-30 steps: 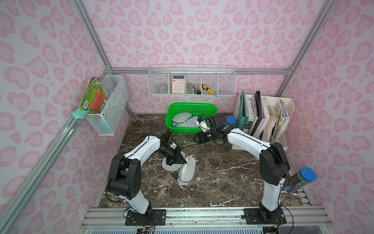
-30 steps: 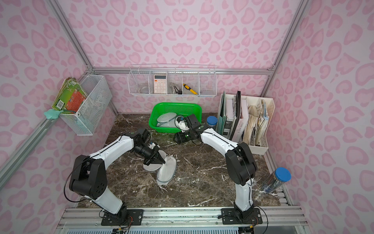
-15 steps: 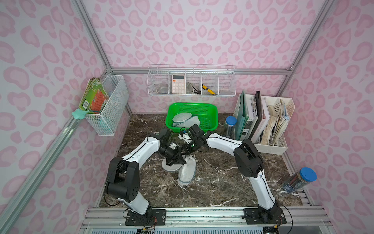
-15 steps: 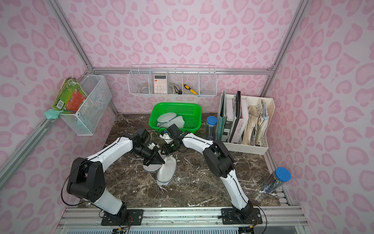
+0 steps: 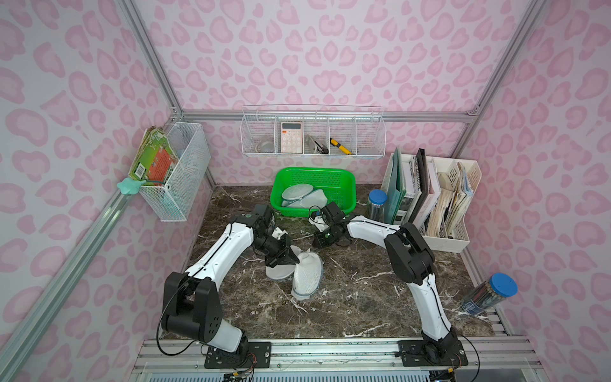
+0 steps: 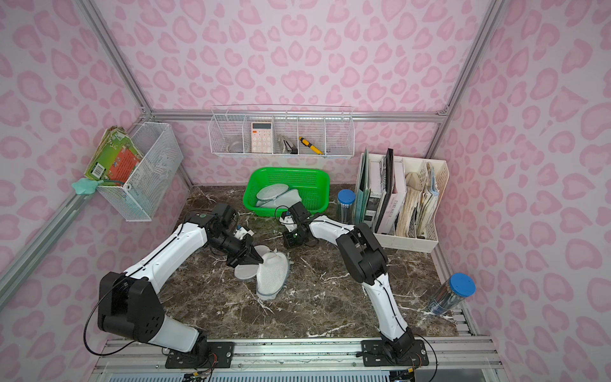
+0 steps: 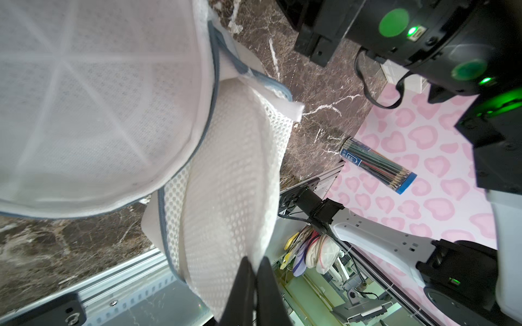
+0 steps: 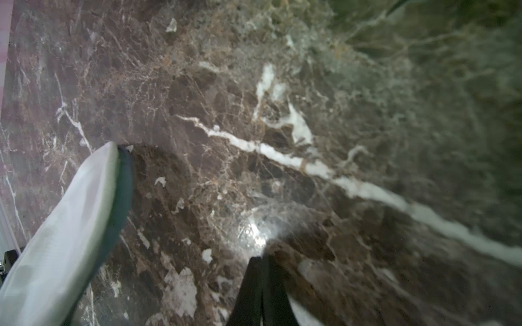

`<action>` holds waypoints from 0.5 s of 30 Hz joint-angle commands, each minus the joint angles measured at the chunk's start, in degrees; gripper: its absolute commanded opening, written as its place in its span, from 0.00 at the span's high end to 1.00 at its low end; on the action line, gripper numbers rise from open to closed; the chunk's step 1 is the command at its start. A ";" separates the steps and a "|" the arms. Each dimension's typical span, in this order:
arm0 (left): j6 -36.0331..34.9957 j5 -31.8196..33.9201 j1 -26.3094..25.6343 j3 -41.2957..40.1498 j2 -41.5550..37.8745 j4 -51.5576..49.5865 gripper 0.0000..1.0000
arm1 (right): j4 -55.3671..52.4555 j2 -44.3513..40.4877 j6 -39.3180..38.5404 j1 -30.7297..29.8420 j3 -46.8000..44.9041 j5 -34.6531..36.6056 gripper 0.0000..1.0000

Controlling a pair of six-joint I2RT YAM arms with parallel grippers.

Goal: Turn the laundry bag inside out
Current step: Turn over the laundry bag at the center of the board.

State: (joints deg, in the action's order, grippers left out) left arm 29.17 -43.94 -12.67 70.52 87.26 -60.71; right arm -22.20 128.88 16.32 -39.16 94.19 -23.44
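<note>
The laundry bag (image 5: pixel 307 274) (image 6: pixel 272 274) is white mesh with grey trim and lies crumpled mid-table in both top views. My left gripper (image 5: pixel 295 261) (image 6: pixel 260 261) is shut on a fold of its mesh at the far end. In the left wrist view its jaws (image 7: pixel 255 264) pinch the coarse mesh (image 7: pixel 231 175), and a flat round panel (image 7: pixel 93 93) lies beside it. My right gripper (image 5: pixel 320 244) (image 8: pixel 261 258) is shut on nothing and points down at the bare marble just behind the bag. An edge of the bag (image 8: pixel 65 225) shows at the side of the right wrist view.
A green basket (image 5: pixel 349 185) with more mesh bags stands at the back. A blue-lidded jar (image 5: pixel 377 203) and a white file organiser (image 5: pixel 439 205) are at the back right. A pencil tube (image 5: pixel 487 294) lies at the right edge. Wire baskets (image 5: pixel 314 139) (image 5: pixel 180 172) hang on the walls.
My right arm swung from beside the basket towards the bag, then drew back a little, and its jaws went from open to shut with nothing between them. The left gripper kept its hold.
</note>
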 commanded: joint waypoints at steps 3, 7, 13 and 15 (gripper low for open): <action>1.34 -2.20 0.27 0.30 1.19 0.60 1.00 | 1.06 -4.42 -0.97 0.13 -2.54 2.93 0.87; 3.02 -3.01 0.51 2.32 1.94 2.02 1.00 | 5.64 -12.39 -1.58 0.22 -8.72 5.93 0.82; 2.94 -2.86 1.15 8.71 2.28 0.64 1.00 | 8.07 -20.75 -0.81 1.17 -14.12 6.74 0.72; 3.92 -4.66 1.10 10.92 2.53 1.51 1.00 | 9.25 -22.87 0.79 2.33 -15.63 7.55 0.67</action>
State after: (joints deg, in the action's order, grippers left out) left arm 32.08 -46.06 -11.57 79.44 89.45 -59.81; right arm -15.62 107.98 15.22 -37.89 79.81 -18.20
